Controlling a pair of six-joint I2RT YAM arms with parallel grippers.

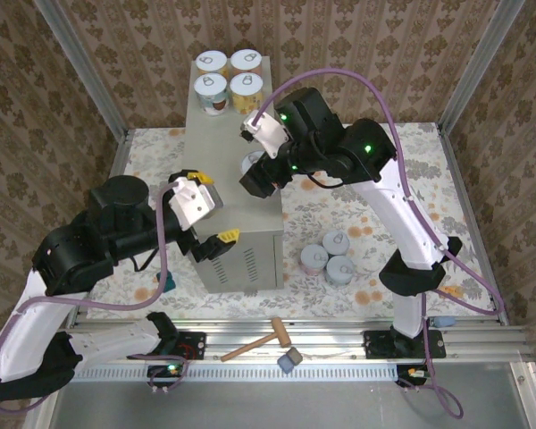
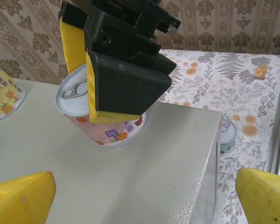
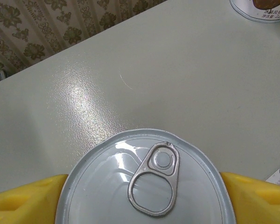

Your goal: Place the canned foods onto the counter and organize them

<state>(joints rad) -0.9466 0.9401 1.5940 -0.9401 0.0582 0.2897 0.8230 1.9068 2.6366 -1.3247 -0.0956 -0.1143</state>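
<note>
Right gripper [image 3: 142,196] is straddling a can [image 2: 112,135], yellow fingers [image 3: 23,200] flanking the lid on both sides. Can't tell from the views whether the pads are pressing it or have just cleared it. The can stands upright on the counter [image 1: 223,147], mid-top, well apart from the block of four cans [image 1: 247,88] at the far end. Main risk, my read: if a pad is in contact when the arm lifts, it drags or tips the can, and a round can on a flat metal top rolls straight off an edge. A sideways retreat would do the same, so the exit wants to be straight up with the jaws properly wide. Second risk: left gripper [image 1: 216,207] is fully open, holding nothing, hovering over the near end of the same top and facing the can. Both arms share that space, so any move by either could clip the other or the can. Further out: three cans [image 1: 314,260] on the floral floor are bunched and touching, so a finger going in will likely shove a neighbour.
</note>
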